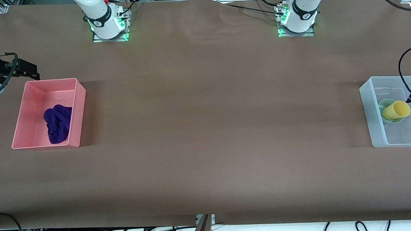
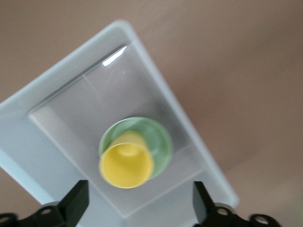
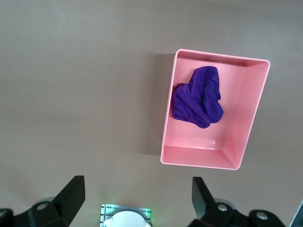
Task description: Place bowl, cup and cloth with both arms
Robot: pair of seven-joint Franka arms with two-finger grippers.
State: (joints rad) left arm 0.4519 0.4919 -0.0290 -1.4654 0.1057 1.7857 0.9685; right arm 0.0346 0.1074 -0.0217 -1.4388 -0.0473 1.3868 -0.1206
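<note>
We're seeing the cloth (image 1: 58,123) lying bunched in the pink bin (image 1: 81,97) at the right arm's end of the table; it's sitting against the bin wall toward the table's middle. The cup (image 1: 396,110) is lying tipped inside the bowl (image 1: 385,104), mouth up toward the left wrist cam, and the bowl is resting in the clear bin (image 1: 368,100) at the left arm's end.

L gripper (image 2: 139,204) is hanging over the clear bin, fingers (image 2: 75,203) spread wide, nothing between them. R gripper (image 3: 137,201) is hanging up over bare brown table (image 1: 206,129) beside the pink bin, fingers also apart, holding nothing. We're noting both arm bases lit green.
</note>
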